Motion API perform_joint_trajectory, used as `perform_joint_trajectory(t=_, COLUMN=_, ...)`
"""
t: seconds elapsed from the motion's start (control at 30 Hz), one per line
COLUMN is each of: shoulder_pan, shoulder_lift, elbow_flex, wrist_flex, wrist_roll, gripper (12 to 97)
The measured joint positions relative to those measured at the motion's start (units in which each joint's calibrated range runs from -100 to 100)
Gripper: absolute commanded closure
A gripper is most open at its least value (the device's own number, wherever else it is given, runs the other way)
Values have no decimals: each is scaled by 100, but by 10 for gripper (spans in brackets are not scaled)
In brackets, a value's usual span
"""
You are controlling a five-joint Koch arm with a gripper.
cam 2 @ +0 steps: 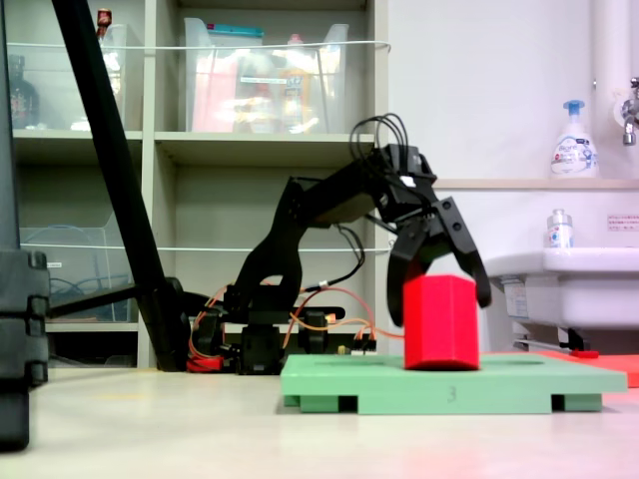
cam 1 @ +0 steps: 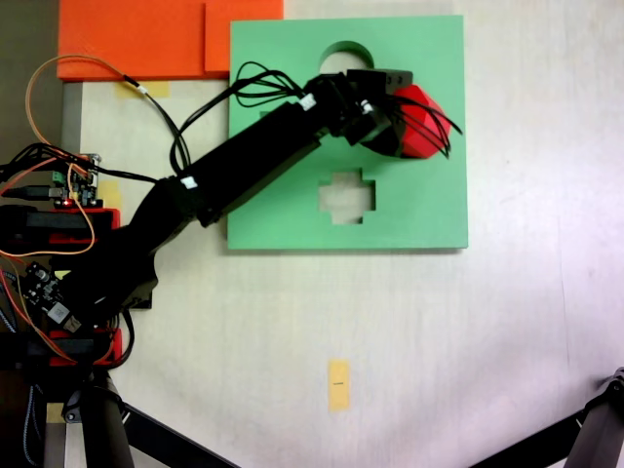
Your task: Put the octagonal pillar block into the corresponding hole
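Gripper (cam 2: 439, 299) jaws straddle the octagonal pillar block (cam 2: 440, 321), closed on its upper sides, likely to steer it down into the corresponding hole, hidden beneath it. The block stands upright on the green board (cam 1: 429, 210), right of the cross cutout (cam 1: 347, 195). Pale counter (cam 1: 439, 341); shelving (cam 2: 200, 150) and a sink (cam 2: 569, 269) behind

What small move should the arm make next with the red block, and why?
Probably keep hold and shift the block into line with its hole. In the side fixed view the octagonal pillar block stands upright with its base at the green board, the gripper straddling its upper part. From above it sits at the board's right side, where the octagonal hole would be; it is not yet seated.
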Motion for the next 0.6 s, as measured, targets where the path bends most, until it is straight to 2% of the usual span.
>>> perform_joint_trajectory(t=0.27, shoulder_pan=137, shoulder_lift=-834, elbow_flex=-20, wrist_flex=-196, wrist_roll=10, gripper=620)
perform_joint_trajectory(t=0.6, shoulder_pan=195, shoulder_lift=-848, elbow_flex=-20, wrist_flex=-871, wrist_roll=10, gripper=620)
